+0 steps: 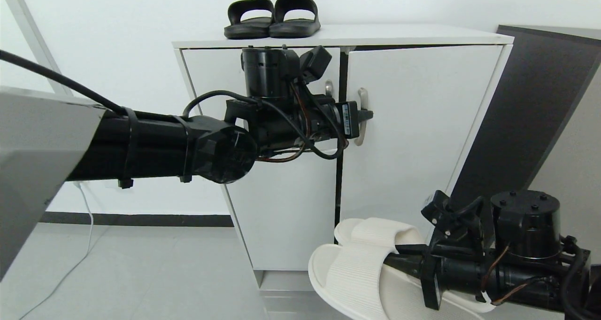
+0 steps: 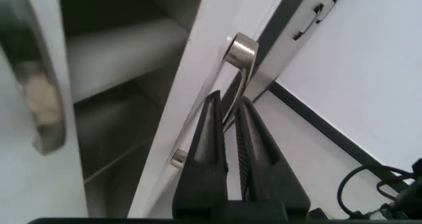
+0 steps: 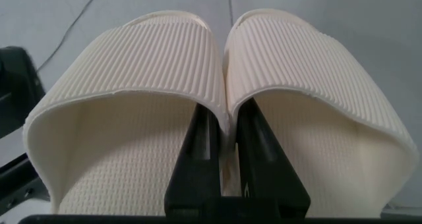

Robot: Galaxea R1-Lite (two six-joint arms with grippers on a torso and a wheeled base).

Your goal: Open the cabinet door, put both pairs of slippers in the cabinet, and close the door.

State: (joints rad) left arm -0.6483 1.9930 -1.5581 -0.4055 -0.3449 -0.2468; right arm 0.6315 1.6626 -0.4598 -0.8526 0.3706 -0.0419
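Left gripper (image 1: pixel 366 115), you'll see, pinches the handle (image 1: pixel 360 94) of the rt door (image 1: pixel 422 146) (ajar); right gripper (image 1: pixel 398 259) clamps white slippers (image 1: pixel 357 268), blk pair (image 1: pixel 272 17) atop cabinet (image 1: pixel 422 35)

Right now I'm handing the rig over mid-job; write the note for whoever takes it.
Left gripper shut on the handle of the right door; door just ajar, shelves showing.
Right gripper shut on the white slippers, low in front of the cabinet.
Black slippers on the cabinet top.
Done: white pair in hand, door cracked.
Left: open door wide, put both pairs in, close it.
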